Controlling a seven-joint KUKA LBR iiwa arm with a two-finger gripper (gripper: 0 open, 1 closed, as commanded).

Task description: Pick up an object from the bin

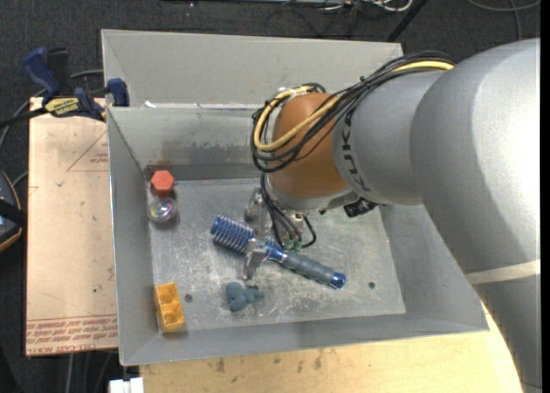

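Note:
My gripper (255, 236) is low over the middle of the bin, under the arm's orange cover. It is open, with one fingertip (254, 260) on the near side and the other on the far side of a blue brush (296, 264). The brush lies flat on the bin floor. Its bristled head (230, 232) points left and its handle runs right and toward the front. A small grey-blue lump (243, 297) lies just in front of the gripper.
A small clear ball and an orange-red block lie at the left near the back wall. A yellow block (170, 307) lies in the front left corner. The arm reaches in from the right and covers the bin's right rear part.

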